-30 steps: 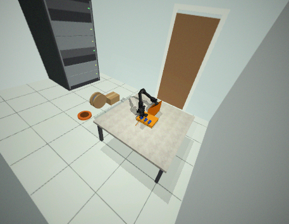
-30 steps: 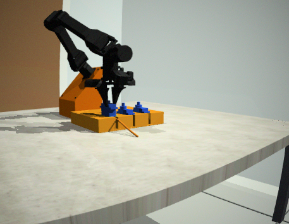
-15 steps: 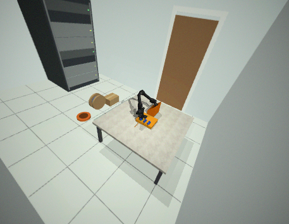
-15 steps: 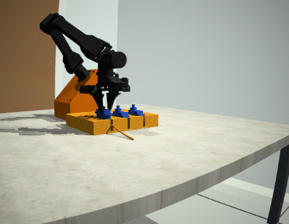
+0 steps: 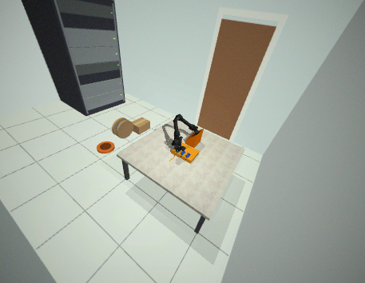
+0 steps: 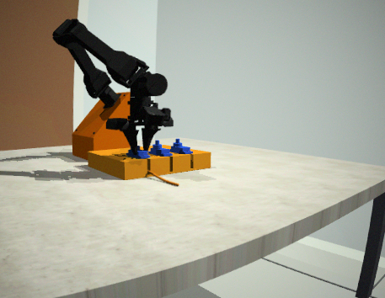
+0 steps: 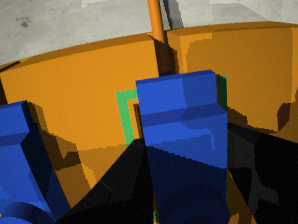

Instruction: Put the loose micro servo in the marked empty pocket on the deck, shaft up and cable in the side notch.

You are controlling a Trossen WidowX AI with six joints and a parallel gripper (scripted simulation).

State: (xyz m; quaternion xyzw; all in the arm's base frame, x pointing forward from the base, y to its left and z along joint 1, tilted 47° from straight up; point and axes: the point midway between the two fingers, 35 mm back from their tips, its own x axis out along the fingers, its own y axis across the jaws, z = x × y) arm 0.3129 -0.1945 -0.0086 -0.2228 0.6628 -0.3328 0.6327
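The loose blue micro servo [image 6: 138, 155] [image 7: 182, 115] is upright in the marked pocket of the orange deck [image 5: 194, 152] [image 6: 136, 170] [image 7: 75, 70], low like its neighbours. My gripper [image 5: 178, 149] [image 6: 141, 151] is shut on it, fingertips close to the deck. Part of the green pocket outline [image 7: 124, 112] shows beside the servo, with a dark sliver of pocket inside it. The orange cable [image 6: 163, 178] [image 7: 156, 20] comes out at the side notch [image 7: 166, 57] and slopes to the table. The fingers hide the shaft; I cannot tell whether both ears lie flat.
Two seated blue servos [image 6: 160, 149] [image 6: 179, 146] stand in the same deck beside the held one; the nearer [image 7: 20, 155] is close to a finger in the wrist view. The arm's orange sloped base [image 5: 195, 137] [image 6: 94, 135] stands behind the deck on the table [image 5: 169, 172] [image 6: 204, 219].
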